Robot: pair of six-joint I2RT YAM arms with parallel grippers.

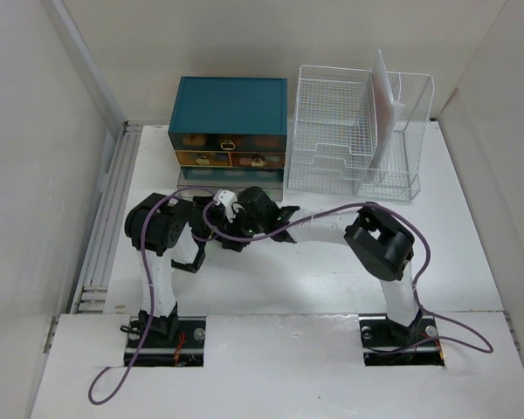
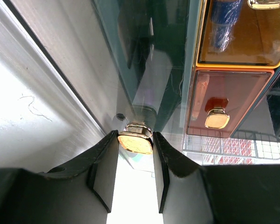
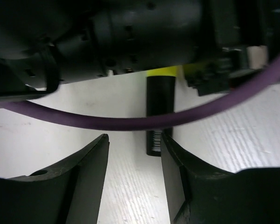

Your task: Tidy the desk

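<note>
**Near edge.** Two arm bases, both arms bent inward toward the middle.

**Desk** (image 1: pixel 332 279). Matte white and flat, spread beneath both grippers. Rails (image 1: pixel 105 236) along the left edge.

**Right gripper** (image 3: pixel 134 172). Part open, holding nothing, pointed down with the desk directly below. Marker (image 3: pixel 159 116), black with a yellow band, flat on the desk. Its near end just inside the fingertips, off-centre and close beside one finger; contact not apparent. Purple cable (image 3: pixel 130 122) slung across above the marker, under the dark bulk of the other arm.

**Left gripper** (image 2: pixel 134 156). Pinched narrow on the gold handle (image 2: pixel 135 140) of the lowest, clear drawer (image 2: pixel 140 70), one pad on each side. Low at the chest front, desk beneath. Extent of drawer opening: cannot tell.

**Far edge.** Teal chest (image 1: pixel 230 109) left of centre, with orange and red drawers and more gold handles beside the clear one. Wire rack (image 1: pixel 358 131) just beside it on the right, a pale sheet upright in one slot.

**Step in hand (judged).** Drawer held open, with marker pickup under way, likely for stowing inside.

**Next move (judged).**
- A still hold on the handle to keep the drawer open, gentle enough to leave the chest in place.
- For the right gripper: recentre over the marker, stay clear of the cable, descend, then close.
</note>
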